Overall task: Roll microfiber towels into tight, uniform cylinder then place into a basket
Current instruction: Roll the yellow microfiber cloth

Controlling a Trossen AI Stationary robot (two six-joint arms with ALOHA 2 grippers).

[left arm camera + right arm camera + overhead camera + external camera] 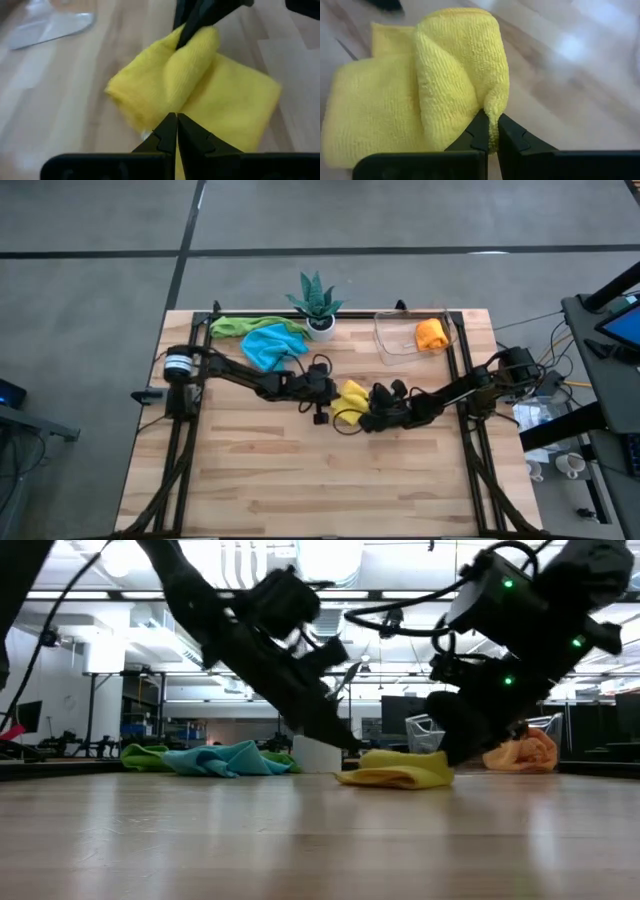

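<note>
Yellow towel (352,398) lies mid-counter (300,480), partly folded over on itself. Right gripper (490,131) is clamped on a raised fold of it. Left gripper (176,126) is closed at the towel's opposite edge; no cloth sits between its fingers. Orange towel (431,334) sits inside the clear basket (385,340) at the far right. Blue towel (272,345) and green towel (235,326) lie loose near the potted plant (317,302).

At frame centre, the left gripper (335,392) and right gripper (368,412) meet at a yellow towel (352,396). Green (232,326) and blue towels (270,345) lie upper left; the clear basket (392,340) holds an orange towel (431,334).
</note>
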